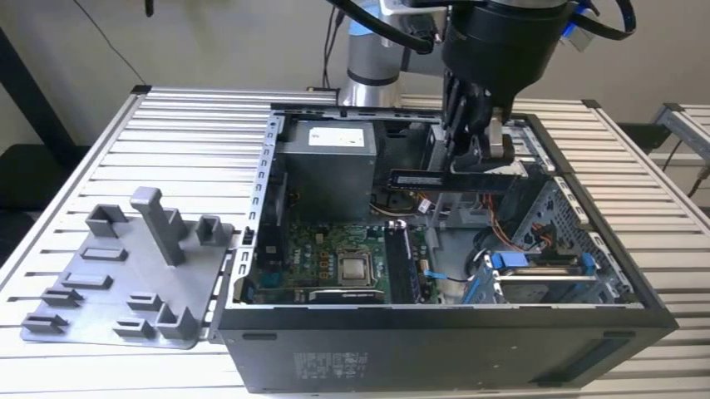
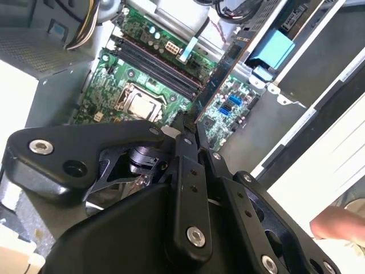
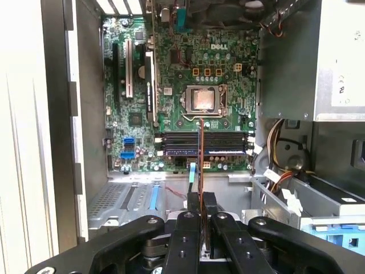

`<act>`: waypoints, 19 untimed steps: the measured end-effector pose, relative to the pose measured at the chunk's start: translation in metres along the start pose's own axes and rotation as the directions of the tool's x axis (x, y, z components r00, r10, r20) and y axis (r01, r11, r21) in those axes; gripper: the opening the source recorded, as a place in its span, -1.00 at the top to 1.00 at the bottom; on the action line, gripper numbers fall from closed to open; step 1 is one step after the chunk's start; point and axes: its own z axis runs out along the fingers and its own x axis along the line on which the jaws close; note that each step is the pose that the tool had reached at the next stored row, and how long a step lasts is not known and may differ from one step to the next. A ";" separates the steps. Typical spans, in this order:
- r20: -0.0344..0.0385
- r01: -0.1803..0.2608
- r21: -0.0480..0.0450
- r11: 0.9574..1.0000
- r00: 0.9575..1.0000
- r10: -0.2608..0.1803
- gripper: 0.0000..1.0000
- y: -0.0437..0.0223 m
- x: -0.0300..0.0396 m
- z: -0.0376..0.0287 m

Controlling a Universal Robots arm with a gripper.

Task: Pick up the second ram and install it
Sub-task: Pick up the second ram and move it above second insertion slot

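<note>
We find print in four places, most of it too small to make out. A white label point(image 1: 332, 135) sits on the grey power supply point(image 1: 322, 174), its lines illegible to us. A block of white print point(image 1: 332, 363) marks the computer case's point(image 1: 466, 349) dark outer wall. We see a pale sticker point(image 1: 427, 178) on the second ram point(image 1: 466, 179), and short white lettering point(image 3: 218, 47) on the green motherboard point(image 3: 171, 74).

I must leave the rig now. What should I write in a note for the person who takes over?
The gripper is shut on the second ram, held level over the open computer case.
The memory slots lie on the motherboard beside the processor socket; in the first wrist view the ram hangs edge-on over them.
Done: ram picked up.
Left: ram not yet seated in a slot.
</note>
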 end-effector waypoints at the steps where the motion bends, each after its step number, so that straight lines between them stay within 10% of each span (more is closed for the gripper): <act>1: 0.000 0.000 0.000 1.000 1.000 0.000 0.72 -0.0001 0.0000 0.0000; 19: 0.000 0.000 0.000 1.000 1.000 0.000 0.72 -0.0002 -0.0064 0.0004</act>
